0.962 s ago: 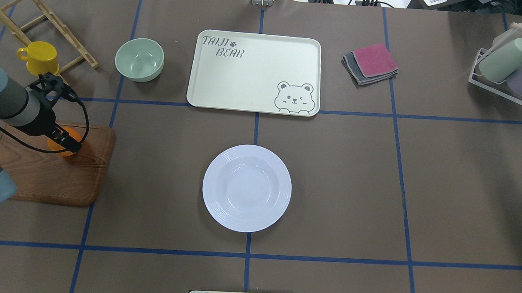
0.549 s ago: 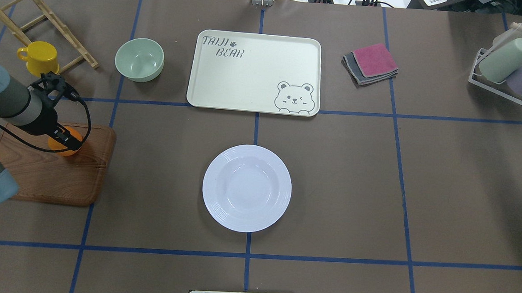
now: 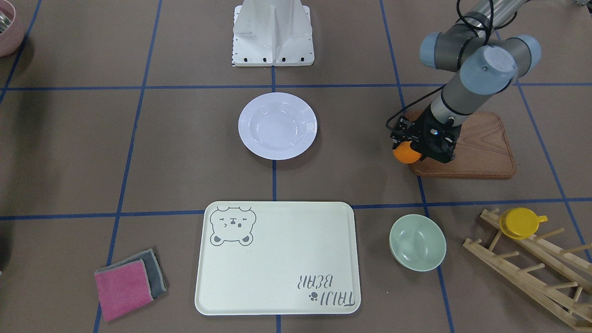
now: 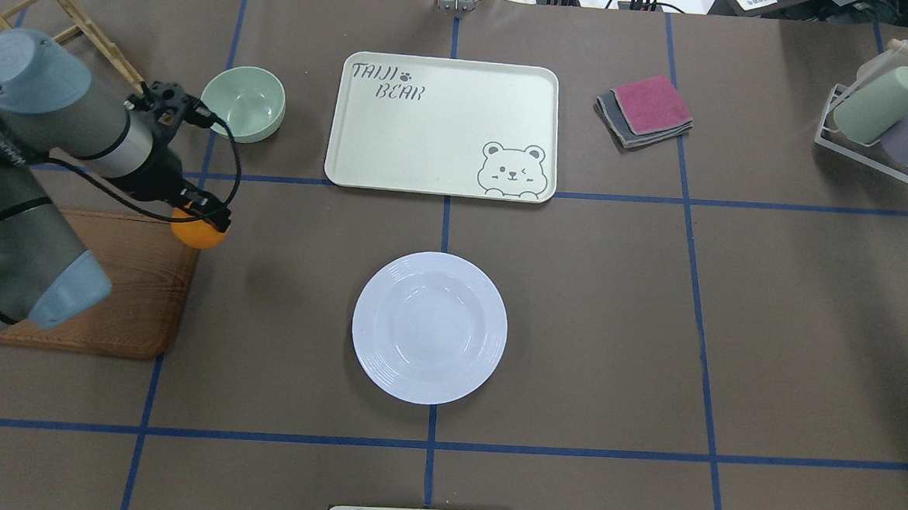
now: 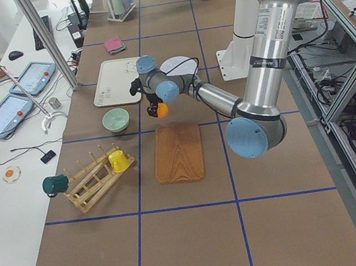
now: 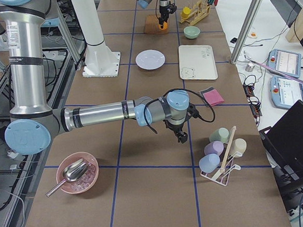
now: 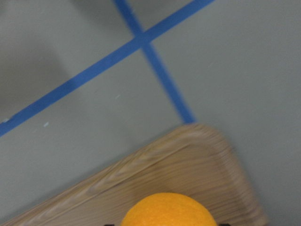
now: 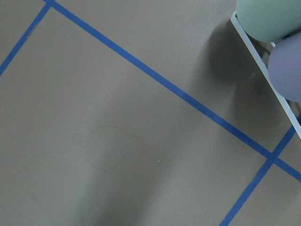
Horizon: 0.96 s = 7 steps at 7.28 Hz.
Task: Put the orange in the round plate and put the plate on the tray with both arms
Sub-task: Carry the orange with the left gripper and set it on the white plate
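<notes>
My left gripper [image 4: 201, 225] is shut on the orange [image 4: 199, 233] and holds it in the air over the far right corner of the wooden board [image 4: 102, 299]. From the front the orange [image 3: 406, 153] hangs under the black fingers, past the board's edge. The left wrist view shows the orange [image 7: 169, 211] at the bottom. The white round plate [image 4: 369, 324] lies empty at the table's middle, well to the right of the orange. The cream tray [image 4: 441, 130] lies bare behind the plate. My right gripper [image 6: 182, 138] shows only in the exterior right view and at the top edge of the exterior left view, near the cup rack; whether it is open or shut I cannot tell.
A pale green bowl [image 4: 243, 102] sits left of the tray, close behind the left wrist. A yellow cup [image 3: 520, 222] rests by a wooden rack [image 3: 532, 268]. Folded cloths [image 4: 646, 110] lie right of the tray. A rack of cups [image 4: 889, 114] stands far right.
The left arm has lifted the orange off the wooden board and carried it right and away from the robot, past the board's far right corner. Plate and tray have not moved.
</notes>
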Tool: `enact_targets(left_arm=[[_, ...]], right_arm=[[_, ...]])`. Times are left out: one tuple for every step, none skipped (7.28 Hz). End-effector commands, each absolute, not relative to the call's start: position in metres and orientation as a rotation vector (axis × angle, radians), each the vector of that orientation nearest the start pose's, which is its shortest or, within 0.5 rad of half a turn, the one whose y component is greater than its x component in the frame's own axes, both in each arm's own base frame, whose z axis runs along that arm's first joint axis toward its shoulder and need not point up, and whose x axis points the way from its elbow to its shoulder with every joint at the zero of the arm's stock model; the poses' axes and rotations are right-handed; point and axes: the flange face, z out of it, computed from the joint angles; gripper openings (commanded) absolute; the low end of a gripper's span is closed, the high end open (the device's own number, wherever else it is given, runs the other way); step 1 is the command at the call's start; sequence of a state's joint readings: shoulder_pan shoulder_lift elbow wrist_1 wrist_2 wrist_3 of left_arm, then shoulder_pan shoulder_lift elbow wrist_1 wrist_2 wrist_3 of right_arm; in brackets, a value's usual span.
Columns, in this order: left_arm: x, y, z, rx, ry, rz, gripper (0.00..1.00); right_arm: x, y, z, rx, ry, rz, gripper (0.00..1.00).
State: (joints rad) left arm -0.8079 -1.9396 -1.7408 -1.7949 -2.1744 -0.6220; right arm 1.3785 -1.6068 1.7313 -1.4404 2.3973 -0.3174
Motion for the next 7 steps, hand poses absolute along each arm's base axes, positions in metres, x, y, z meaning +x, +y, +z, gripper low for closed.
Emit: enact_targets(left_arm=[[0.447, -0.471, 0.247, 0.135, 1.014, 0.292, 0.0], [0.471, -0.457, 0.214, 0.172, 1.028, 0.293, 0.0], [0.505, -0.435, 0.191, 0.239, 0.977, 0.301, 0.0], [0.521, -0.431, 0.167, 0.236, 0.915, 0.293, 0.0], [0.535, -0.433, 0.161, 0.224, 0.904, 0.298, 0.0], [0.557, -0.427, 0.159, 0.205, 0.894, 0.314, 0.0], [0.574, -0.414, 0.165, 0.18, 0.882, 0.326, 0.0]], right_arm=[[-0.053, -0.496, 0.563, 0.311, -0.821, -0.625, 1.0], [-0.058, -0.499, 0.558, 0.305, -0.825, -0.611, 1.0], [-0.068, -0.502, 0.551, 0.295, -0.832, -0.597, 1.0], [-0.07, -0.502, 0.551, 0.292, -0.835, -0.598, 1.0], [-0.072, -0.502, 0.548, 0.293, -0.836, -0.597, 1.0], [-0.075, -0.501, 0.544, 0.29, -0.84, -0.59, 1.0], [-0.079, -0.5, 0.544, 0.281, -0.843, -0.584, 1.0]])
